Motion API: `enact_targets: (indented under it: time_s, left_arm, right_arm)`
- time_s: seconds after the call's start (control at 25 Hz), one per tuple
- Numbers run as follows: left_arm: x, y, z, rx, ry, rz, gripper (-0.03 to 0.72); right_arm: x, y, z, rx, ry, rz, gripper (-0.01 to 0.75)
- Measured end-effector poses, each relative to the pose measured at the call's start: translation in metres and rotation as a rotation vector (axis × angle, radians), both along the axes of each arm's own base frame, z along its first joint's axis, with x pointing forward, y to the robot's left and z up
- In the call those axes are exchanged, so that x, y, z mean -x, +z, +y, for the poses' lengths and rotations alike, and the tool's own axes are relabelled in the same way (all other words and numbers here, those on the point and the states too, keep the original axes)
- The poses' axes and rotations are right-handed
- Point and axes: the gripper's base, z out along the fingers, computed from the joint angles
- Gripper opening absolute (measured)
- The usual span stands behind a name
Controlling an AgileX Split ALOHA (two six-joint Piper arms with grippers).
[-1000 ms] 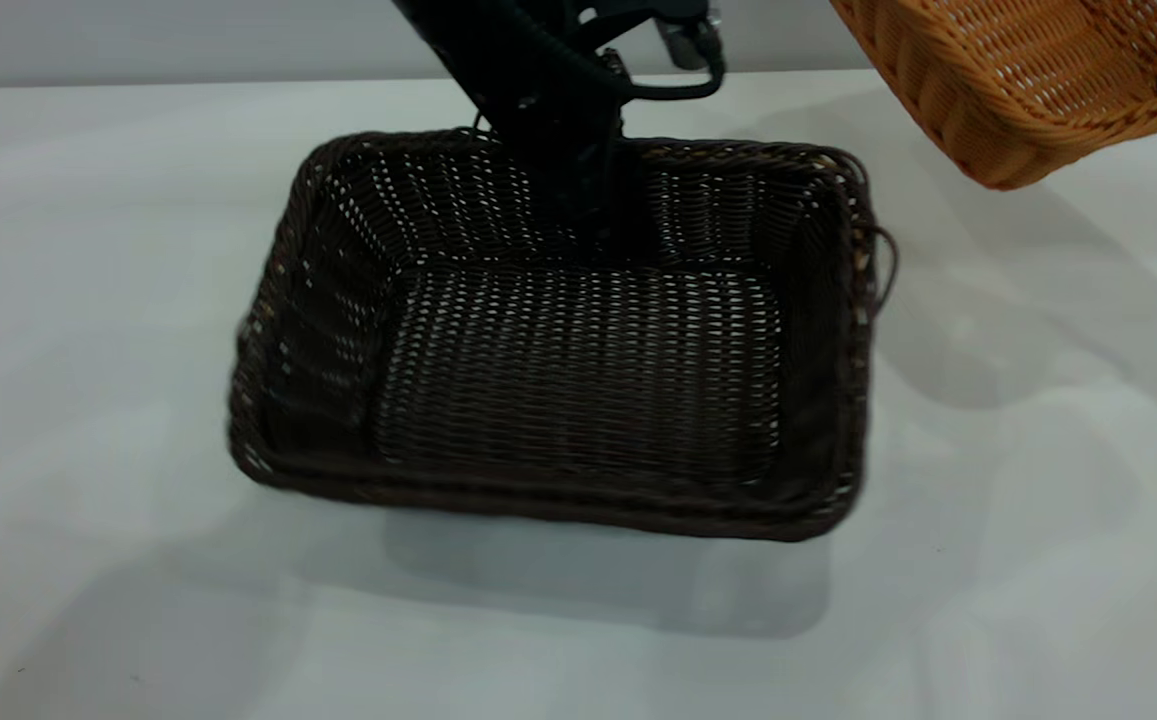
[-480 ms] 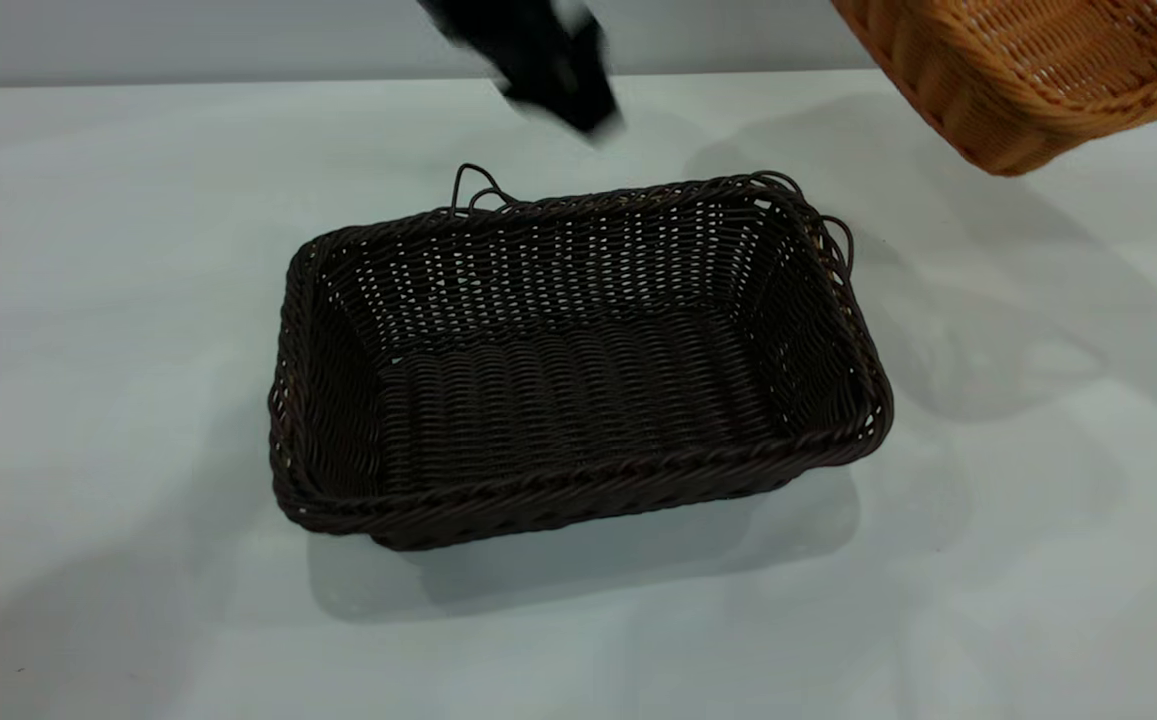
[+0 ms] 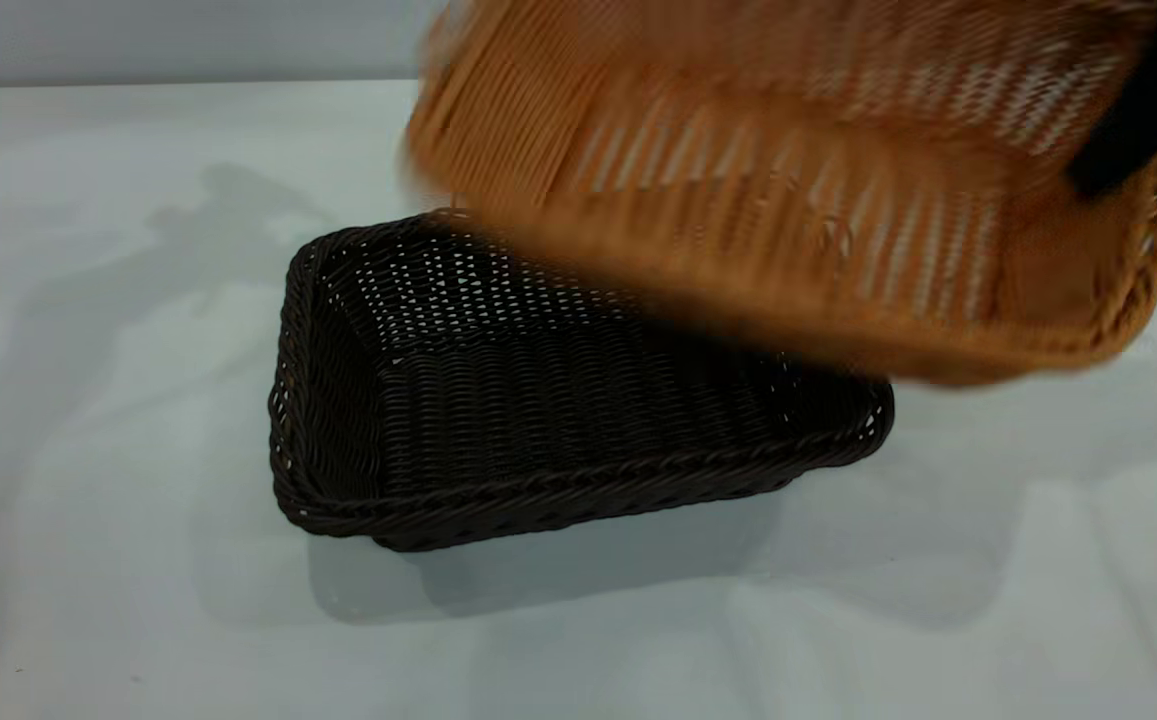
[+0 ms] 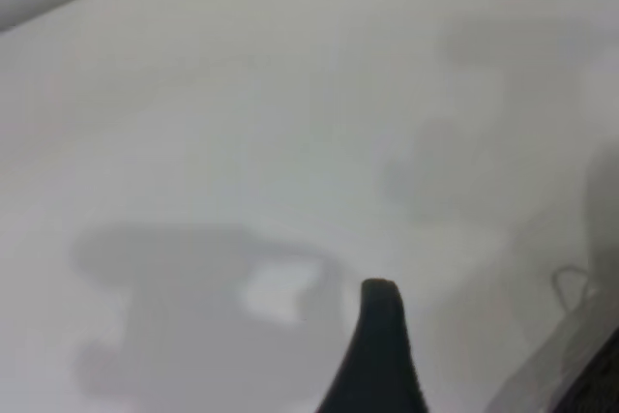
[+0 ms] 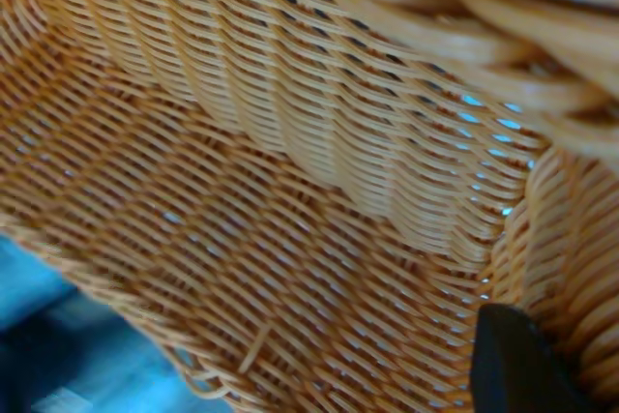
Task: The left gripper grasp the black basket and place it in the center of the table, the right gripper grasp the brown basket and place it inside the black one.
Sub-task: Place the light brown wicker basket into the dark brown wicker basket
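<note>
Dark, almost black wicker forms the black basket (image 3: 538,400), a rectangular container with a braided rim that sits flat on the table (image 3: 118,350) near its middle, one long side turned toward the exterior camera. Its woven floor shows only bare weave where it can be seen, and light comes through the gaps in its far wall. Above it and apart from it hangs the brown basket (image 3: 798,190), light orange-brown wicker of the same rectangular build, tilted so that its open inside faces the exterior camera; its lower edge hides the dark basket's far right corner. In the right wrist view the inside of the brown basket (image 5: 261,210) is plain ribbed weave, with a thick plaited rim along one edge. The right gripper (image 3: 1138,110) appears as a dark shape at that basket's upper right rim, closed on the rim and carrying it off the table; one dark finger (image 5: 517,365) lies against the inner wall. The left gripper (image 4: 377,355) shows a single dark finger tip over the pale matte tabletop, well away from any wicker, and whether its fingers stand apart or together cannot be told. Open tabletop lies on every side of the black basket, widest toward the left and the near edge.
</note>
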Motion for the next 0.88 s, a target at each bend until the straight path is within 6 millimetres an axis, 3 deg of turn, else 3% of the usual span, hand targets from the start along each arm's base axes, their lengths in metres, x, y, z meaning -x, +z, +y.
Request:
enact_targets:
  time_s: [0.16,0.4,0.68,0.88]
  left_arm:
    - [0.001,-0.002,0.001,0.001,-0.006,0.016,0.549]
    - [0.001,-0.002,0.0,-0.006,-0.021,0.012,0.548]
    - [0.001,-0.002,0.0,-0.008,-0.024,0.01,0.548]
    - [0.001,-0.002,0.0,-0.009,-0.025,0.01,0.548]
  right_arm:
    - [-0.007,0.014,0.045,0.117,0.191,-0.053,0.066]
    - [-0.02,0.03,0.09,0.194,0.376,-0.149,0.066]
    - [-0.037,-0.002,0.103,0.228,0.436,-0.087,0.066]
    - [-0.038,-0.008,0.104,0.227,0.443,-0.064,0.066]
